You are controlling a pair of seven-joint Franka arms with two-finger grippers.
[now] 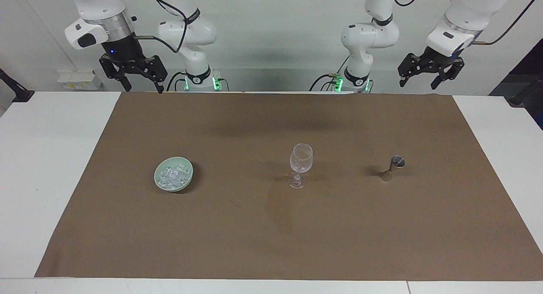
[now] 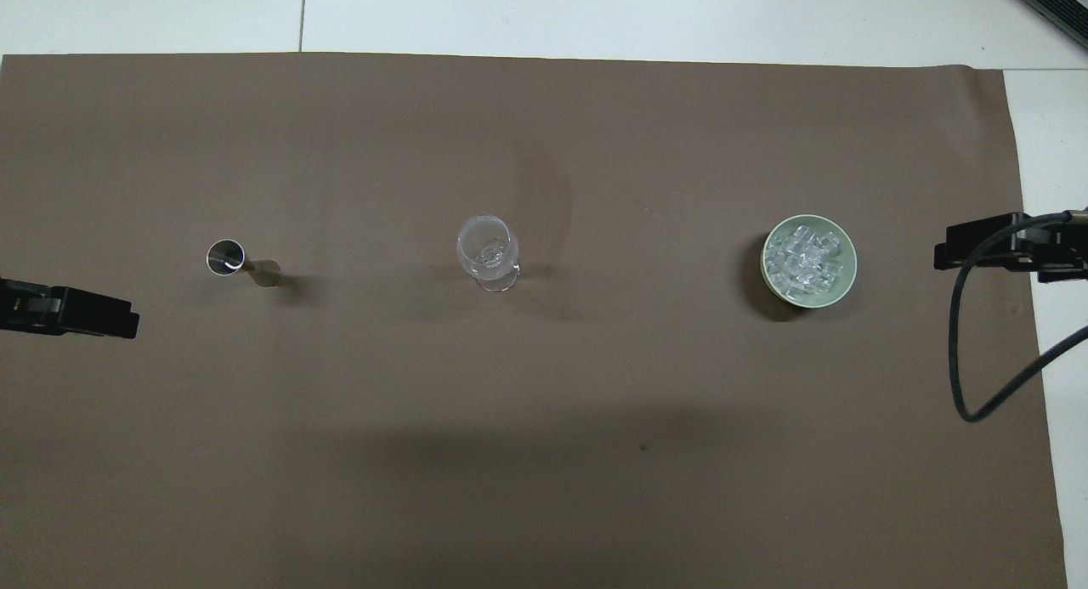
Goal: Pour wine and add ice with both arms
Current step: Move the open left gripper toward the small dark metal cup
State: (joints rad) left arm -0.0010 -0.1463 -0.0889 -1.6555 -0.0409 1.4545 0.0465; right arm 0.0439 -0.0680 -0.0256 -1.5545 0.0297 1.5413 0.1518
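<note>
ice (image 1: 172, 175) is lying heaped in a pale green bowl (image 1: 187, 179) toward the right arm's end of the brown mat (image 1: 271, 243), well apart from the wine glass (image 1: 300, 163) standing upright mid-mat. a small metal jigger (image 1: 392, 167) is standing toward the left arm's end, its long axis vertical and its mouth facing up; all three are sitting in one row across the table. the right gripper (image 1: 140, 74) is hanging high over the mat's edge by the robots, nearer the bowl's end, fingers spread and holding nothing. the left gripper (image 1: 430, 72) is hovering likewise at the jigger's end, pointing down, fingers apart and empty. both arms are waiting raised. judging from this, nothing is poured yet; the left arm is probably the one to take the jigger, the right the ice.
</note>
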